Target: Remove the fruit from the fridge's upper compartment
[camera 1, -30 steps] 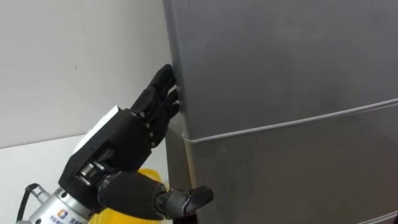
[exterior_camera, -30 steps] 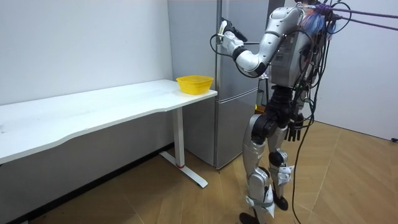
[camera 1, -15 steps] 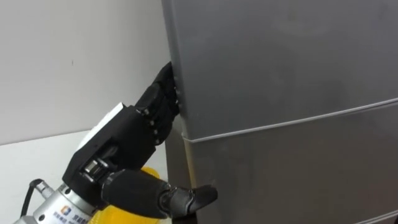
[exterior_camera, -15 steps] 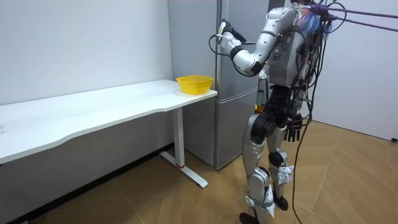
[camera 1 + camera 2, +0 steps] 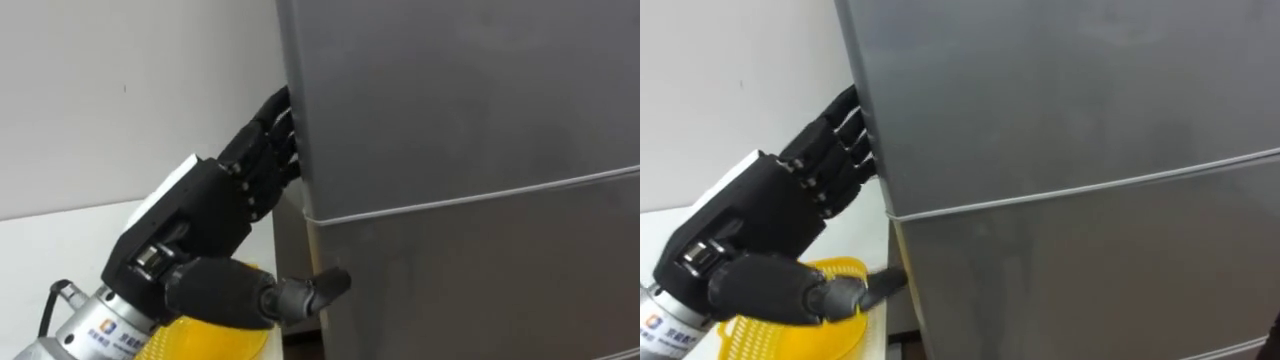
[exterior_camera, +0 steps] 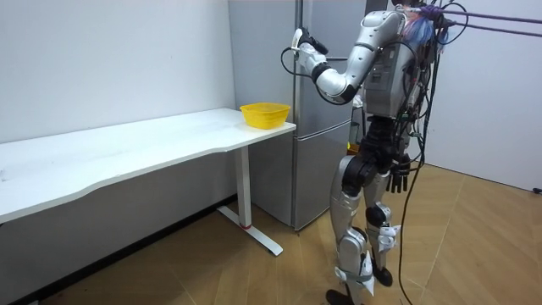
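A tall grey fridge stands before me with both doors closed; a thin seam divides the upper door from the lower door. My left hand is raised at the upper door's left edge, just above the seam. Its fingers are stretched nearly straight with the tips against that edge, and the thumb points at the lower door's edge. It holds nothing. My right hand hangs relaxed beside my hip. I stand upright facing the fridge.
A yellow basket sits on the corner of a long white table just left of the fridge, below my left arm. A white wall lies behind the table. Wooden floor stretches around me.
My left hand has slid its fingers further onto the upper door's left edge. The eye view has shifted slightly. The door stays closed.
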Tool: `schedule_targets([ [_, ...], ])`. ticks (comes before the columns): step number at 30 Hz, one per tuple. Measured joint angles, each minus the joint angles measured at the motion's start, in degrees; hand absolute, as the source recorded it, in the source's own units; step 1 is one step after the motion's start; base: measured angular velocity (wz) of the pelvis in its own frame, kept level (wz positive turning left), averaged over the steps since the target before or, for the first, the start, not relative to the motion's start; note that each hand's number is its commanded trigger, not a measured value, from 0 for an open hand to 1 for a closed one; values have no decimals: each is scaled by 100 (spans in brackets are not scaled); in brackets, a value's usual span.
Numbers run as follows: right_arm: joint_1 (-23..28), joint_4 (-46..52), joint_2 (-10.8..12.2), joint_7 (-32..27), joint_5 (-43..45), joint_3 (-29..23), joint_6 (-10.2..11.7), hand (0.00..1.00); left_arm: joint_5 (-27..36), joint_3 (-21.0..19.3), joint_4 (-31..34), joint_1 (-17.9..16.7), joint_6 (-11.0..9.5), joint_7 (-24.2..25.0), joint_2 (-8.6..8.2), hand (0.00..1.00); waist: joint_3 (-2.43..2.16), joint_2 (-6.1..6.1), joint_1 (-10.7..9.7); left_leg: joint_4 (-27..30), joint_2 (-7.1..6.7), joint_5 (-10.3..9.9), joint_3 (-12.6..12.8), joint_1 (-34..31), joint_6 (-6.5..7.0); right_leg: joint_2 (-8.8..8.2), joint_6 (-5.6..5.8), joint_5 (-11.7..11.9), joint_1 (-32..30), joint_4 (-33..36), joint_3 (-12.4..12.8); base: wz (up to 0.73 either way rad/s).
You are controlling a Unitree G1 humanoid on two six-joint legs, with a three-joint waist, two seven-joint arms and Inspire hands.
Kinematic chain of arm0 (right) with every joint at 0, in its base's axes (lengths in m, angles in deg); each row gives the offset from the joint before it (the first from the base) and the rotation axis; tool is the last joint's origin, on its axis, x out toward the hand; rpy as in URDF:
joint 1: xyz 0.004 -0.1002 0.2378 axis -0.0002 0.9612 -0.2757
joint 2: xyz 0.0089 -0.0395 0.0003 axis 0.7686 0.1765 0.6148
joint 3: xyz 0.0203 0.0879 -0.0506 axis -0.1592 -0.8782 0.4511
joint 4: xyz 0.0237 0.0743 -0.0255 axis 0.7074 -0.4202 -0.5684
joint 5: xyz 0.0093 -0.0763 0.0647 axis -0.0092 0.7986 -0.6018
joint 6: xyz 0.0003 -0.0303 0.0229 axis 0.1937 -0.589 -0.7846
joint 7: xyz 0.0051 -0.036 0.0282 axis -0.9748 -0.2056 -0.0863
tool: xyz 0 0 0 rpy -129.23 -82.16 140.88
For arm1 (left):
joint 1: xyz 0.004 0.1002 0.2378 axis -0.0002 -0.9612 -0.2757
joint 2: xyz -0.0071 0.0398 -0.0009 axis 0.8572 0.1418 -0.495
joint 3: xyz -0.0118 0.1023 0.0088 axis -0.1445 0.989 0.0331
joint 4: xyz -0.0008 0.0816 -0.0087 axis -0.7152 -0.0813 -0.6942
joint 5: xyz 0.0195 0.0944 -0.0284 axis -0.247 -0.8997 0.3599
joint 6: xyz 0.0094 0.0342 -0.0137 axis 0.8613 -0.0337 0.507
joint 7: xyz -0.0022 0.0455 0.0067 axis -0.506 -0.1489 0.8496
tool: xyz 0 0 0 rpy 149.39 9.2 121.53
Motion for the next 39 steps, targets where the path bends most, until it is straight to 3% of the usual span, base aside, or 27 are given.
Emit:
schedule_targets([
  [1, -1, 0, 0, 12, 0, 25, 1, 0, 0, -14, 0, 6, 0, -3, 4, 96, -1, -2, 2, 0, 0, 0, 0, 0, 0, 0, 0, 0, 1, 0, 0, 0],
  [2, -1, 0, 0, 40, 0, 33, 1, 0, 5, 7, 0, 14, -1, 17, 0, 71, -2, -3, 4, 0, -1, 0, 0, -1, 0, -2, 0, 0, 3, 3, 1, 0],
  [3, -1, 0, 1, 52, -1, 38, 2, 0, 5, 7, 0, 14, -1, 25, -2, 7, -2, -4, 9, 0, -1, 0, 0, -1, 0, -3, 0, 0, 3, 5, 1, 0],
  [4, -2, 0, 0, 71, -1, 72, 2, 0, 6, 8, 0, 14, -3, 34, -1, 0, -1, -4, 13, 0, -1, 0, 0, -2, 0, -3, 0, 0, 4, 8, 1, 0],
  [17, -1, 2, -13, 131, -5, 130, 3, 0, -3, 140, -55, 45, 52, 146, 22, 0, 4, 19, 21, 60, 6, 4, 57, -20, 7, -10, 1, 0, 7, 16, 4, 0],
  [25, 6, -4, -46, 143, -5, 133, 4, 0, -1, 321, -74, 54, 61, 261, 32, 0, -21, 70, 12, 59, 15, 5, 116, -11, 7, -8, 0, 1, 4, 24, 31, -2],
  [33, -22, 23, -82, 152, -7, 130, 21, 0, -4, 317, -86, 84, 62, 264, 39, 0, 11, 44, 18, 60, 27, 5, 241, -23, 7, -9, 2, 1, -15, 17, 67, 0],
  [34, -22, 24, -83, 155, -7, 131, 21, 0, -3, 318, -86, 87, 62, 264, 39, 8, 8, 48, 18, 60, 31, 5, 272, -23, 7, -10, 2, 0, -17, 16, 70, 0],
  [36, -32, 23, -91, 205, -7, 133, 17, 0, 2, 323, -85, 96, 62, 280, 44, 100, 1, 51, 25, 58, 30, 5, 282, -25, 7, -12, 3, 0, -64, 18, 81, 0],
  [39, -53, 23, -104, 265, -7, 146, 11, 0, 3, 333, -84, 128, 79, 282, 48, 100, -7, 57, 24, 57, 27, 5, 281, -49, 8, -11, 5, 1, -87, 17, 88, 0],
])
